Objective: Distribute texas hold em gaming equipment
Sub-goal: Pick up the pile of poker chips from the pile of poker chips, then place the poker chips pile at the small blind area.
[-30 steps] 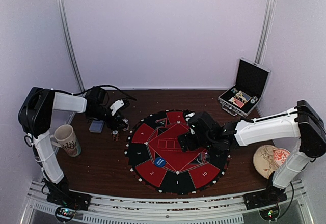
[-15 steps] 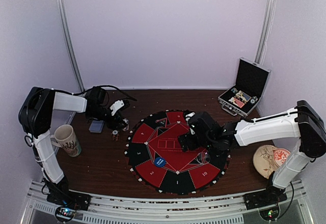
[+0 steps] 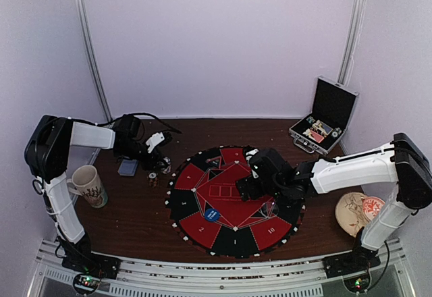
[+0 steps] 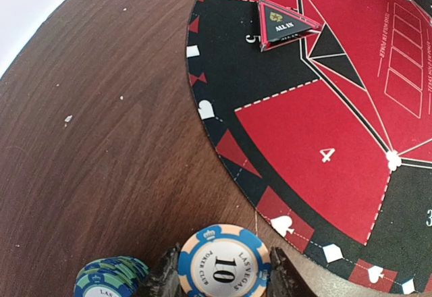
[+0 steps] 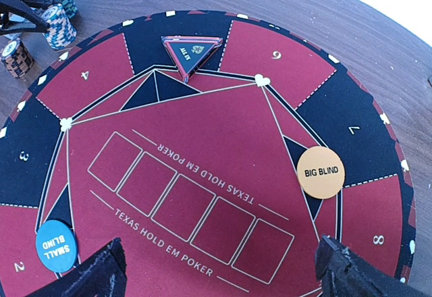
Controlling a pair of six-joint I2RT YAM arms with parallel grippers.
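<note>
- Two dark fingers of the left claw press against opposite edges of a poker chip marked 10, just off the left rim of the round mat. The claw is closed onto it. How many chips lie beneath the top one is hidden.
- The step looks like lifting chips to deal to a numbered seat. Rise straight up before swinging toward the mat: a teal chip stack stands just beside the held chip, on the side away from the mat, and a sideways drag could topple it.
- The chips are hard, smooth discs with striped blue-and-peach edges. Stacked ones would likely shear if pinched high, so a low, centred squeeze suits.
- The mat looks like thin felt lying flat on the wood-grain surface, cut into red and black wedges with white numerals. Wedge 4 is the closest seat.
- By wedge 5, on the mat's inner ring, lies a glossy, red-rimmed triangular ALL IN marker.
- Two flat round pieces rest on the mat: an orange BIG BLIND disc near wedge 7 and a blue SMALL BLIND disc near wedge 2.
- The right claw hangs over the mat's centre, spread wide, holding nothing.
- Grey-blue cards lie left of the mat, beyond the chips.
</note>
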